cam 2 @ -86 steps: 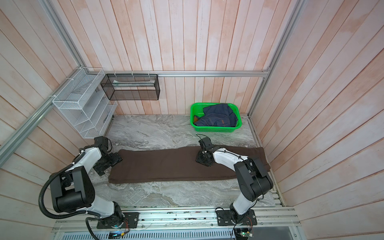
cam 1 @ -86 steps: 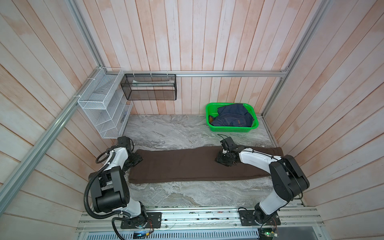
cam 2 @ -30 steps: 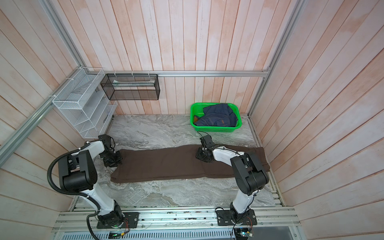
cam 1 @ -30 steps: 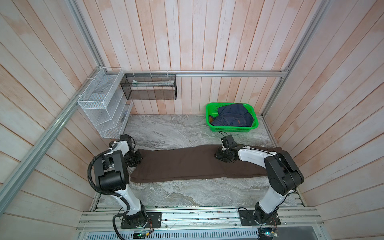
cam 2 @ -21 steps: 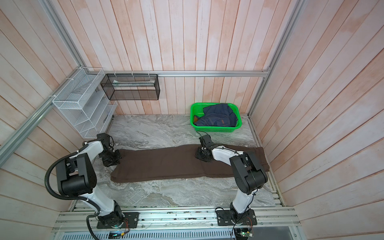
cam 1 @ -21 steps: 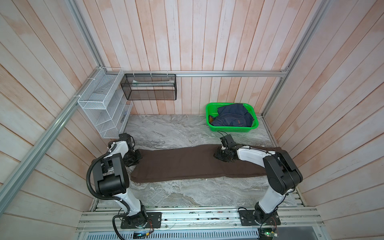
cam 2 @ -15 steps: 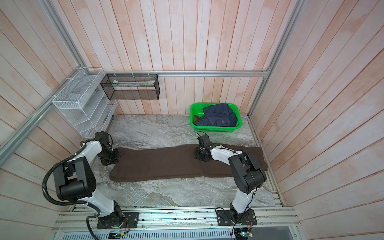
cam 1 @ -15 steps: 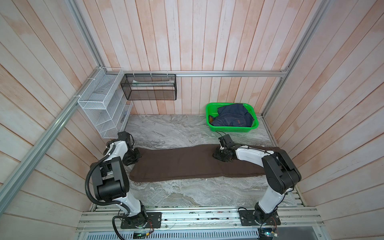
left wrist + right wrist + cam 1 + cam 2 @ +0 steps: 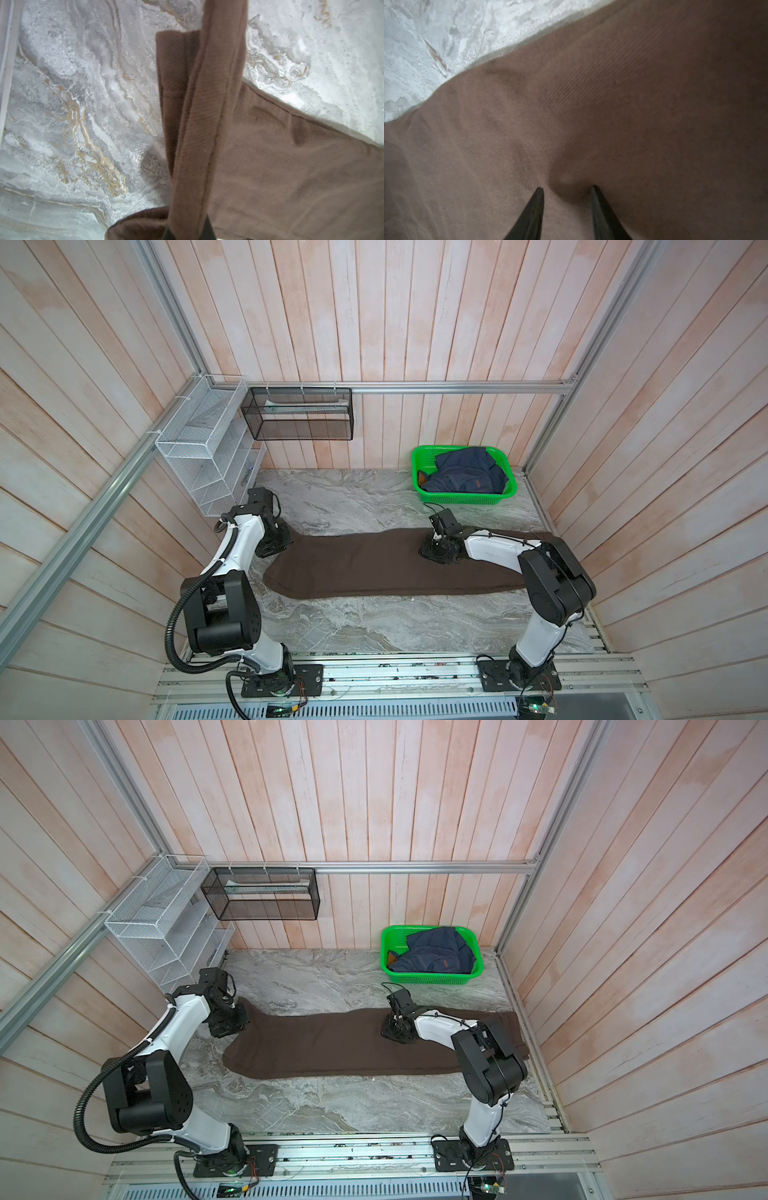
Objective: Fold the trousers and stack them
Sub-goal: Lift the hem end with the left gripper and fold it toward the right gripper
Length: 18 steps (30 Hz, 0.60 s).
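**Moved since earlier: left gripper (image 9: 279, 542), over to the far hem corner**

Sat beside the middle of the left end of the large dark chocolate-brown trousers (image 9: 374, 568) three seconds back. Sits now at that end's far corner, toward the far-left corner of the grey marble-patterned worktop (image 9: 353, 622). Has gone from wide open to nearly shut within the last second. Pinches a stitched hem band of the brown cloth, seen in the left wrist view rising between two dark fingers (image 9: 208, 227), with the rest of the fabric sloping away to the stone. Draws that corner out into a point in both top views, in place of the squarer end seen before.

Right gripper (image 9: 438, 551): nudged a little toward the far edge of the worktop. Presses on the trousers close to their far edge, about midway along. Stands partly open and grasps nothing, both black fingertips (image 9: 539, 192) resting on flat cloth with a shallow dimple between.

Trousers (image 9: 332, 1044): stretched in one long flat strip from left to right across the middle of the worktop, right end close to the right edge, beneath the right arm.

Elsewhere, as before:
- Bright green plastic basket (image 9: 465, 498) in the far-right corner, holding a crumpled navy-blue denim garment (image 9: 465, 472) with a tan patch.
- White wire rack (image 9: 199, 456) on the left wall.
- Black mesh basket (image 9: 299, 418) on the back wall.
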{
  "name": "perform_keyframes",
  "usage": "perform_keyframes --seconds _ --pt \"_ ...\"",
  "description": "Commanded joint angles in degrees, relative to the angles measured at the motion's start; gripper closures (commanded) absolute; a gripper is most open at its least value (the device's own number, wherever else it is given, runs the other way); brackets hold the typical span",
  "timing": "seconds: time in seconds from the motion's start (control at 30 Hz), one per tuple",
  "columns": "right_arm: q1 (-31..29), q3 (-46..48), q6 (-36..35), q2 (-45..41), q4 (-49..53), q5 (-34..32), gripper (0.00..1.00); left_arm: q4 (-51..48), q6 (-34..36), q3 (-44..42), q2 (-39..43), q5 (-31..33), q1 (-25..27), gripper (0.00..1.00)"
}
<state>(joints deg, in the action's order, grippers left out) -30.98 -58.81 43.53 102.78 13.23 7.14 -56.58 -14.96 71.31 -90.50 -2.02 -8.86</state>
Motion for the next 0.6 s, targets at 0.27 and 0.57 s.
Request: perform_keyframes --seconds 0.27,0.57 --pt "-4.5 -2.6 2.6 6.5 3.6 2.3 0.6 -6.7 -2.9 6.0 3.7 1.5 3.7 1.0" --pt "-6.0 -5.7 3.1 8.3 4.6 2.2 0.6 -8.7 -9.3 7.0 6.1 0.7 16.1 1.0"
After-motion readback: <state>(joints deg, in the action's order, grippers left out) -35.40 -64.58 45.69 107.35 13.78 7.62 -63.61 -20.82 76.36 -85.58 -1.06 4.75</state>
